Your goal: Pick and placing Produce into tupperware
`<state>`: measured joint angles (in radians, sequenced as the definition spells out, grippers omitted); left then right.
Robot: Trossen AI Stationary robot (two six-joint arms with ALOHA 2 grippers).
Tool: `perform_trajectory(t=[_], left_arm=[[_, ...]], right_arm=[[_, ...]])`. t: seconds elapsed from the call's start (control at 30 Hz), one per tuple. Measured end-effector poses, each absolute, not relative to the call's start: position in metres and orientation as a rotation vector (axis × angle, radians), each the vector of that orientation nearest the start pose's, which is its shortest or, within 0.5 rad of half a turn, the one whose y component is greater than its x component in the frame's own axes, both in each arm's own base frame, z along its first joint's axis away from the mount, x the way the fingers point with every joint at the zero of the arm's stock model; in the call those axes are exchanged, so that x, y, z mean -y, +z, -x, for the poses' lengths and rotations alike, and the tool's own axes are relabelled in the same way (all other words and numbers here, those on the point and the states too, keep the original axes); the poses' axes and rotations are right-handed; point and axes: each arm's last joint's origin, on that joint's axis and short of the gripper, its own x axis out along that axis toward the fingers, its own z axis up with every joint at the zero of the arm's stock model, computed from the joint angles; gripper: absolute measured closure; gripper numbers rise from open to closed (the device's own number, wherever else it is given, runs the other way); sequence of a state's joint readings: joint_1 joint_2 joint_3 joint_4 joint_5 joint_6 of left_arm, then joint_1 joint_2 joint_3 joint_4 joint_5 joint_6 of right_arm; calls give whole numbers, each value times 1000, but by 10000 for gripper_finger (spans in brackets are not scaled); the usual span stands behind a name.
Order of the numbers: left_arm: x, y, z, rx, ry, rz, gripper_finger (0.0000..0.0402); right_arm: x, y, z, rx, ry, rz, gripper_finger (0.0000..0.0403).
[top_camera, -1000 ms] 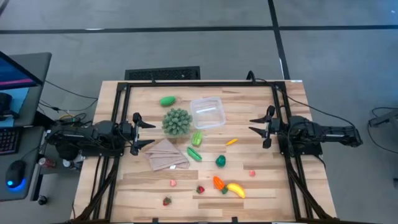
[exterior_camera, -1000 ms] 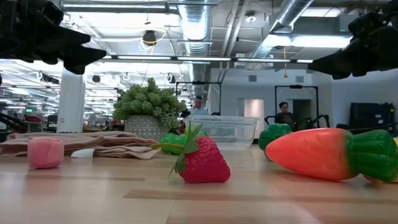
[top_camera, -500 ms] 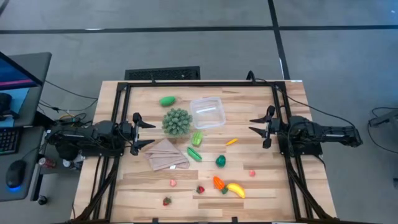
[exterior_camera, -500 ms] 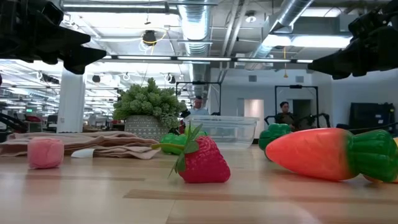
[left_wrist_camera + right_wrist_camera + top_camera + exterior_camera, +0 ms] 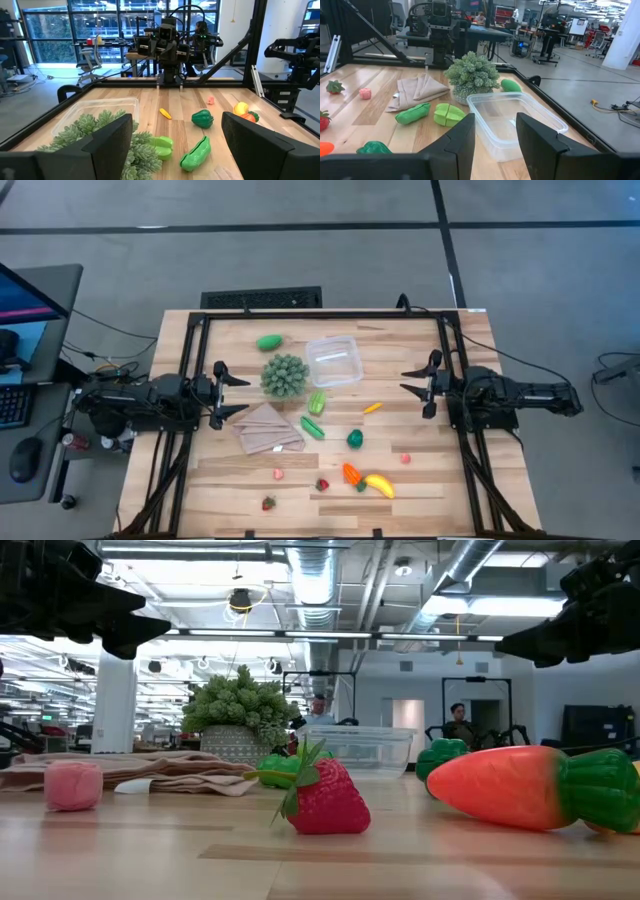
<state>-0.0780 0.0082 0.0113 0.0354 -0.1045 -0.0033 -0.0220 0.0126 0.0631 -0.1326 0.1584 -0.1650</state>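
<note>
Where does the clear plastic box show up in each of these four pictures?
High view: tupperware right of the spiky green ball.
Low view: tupperware mid-picture, behind the strawberry.
Left wrist view: tupperware beyond the ball.
Right wrist view: tupperware nearest, centre.
Shared landmark: the ball.

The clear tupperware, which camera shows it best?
The right wrist view: the tupperware fills the foreground, visibly empty. The high view shows its square outline beside the spiky green ball. The low view shows only its side; the left wrist view has greenery covering it.
</note>
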Motion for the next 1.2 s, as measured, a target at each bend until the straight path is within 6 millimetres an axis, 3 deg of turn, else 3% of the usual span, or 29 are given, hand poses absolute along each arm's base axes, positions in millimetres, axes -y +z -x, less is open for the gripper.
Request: perform_trajectory(t=[1.2], left_arm=[[5, 171, -97, 46, 26, 34, 104]], right_arm=[[7, 171, -94, -97, -173, 170, 267]])
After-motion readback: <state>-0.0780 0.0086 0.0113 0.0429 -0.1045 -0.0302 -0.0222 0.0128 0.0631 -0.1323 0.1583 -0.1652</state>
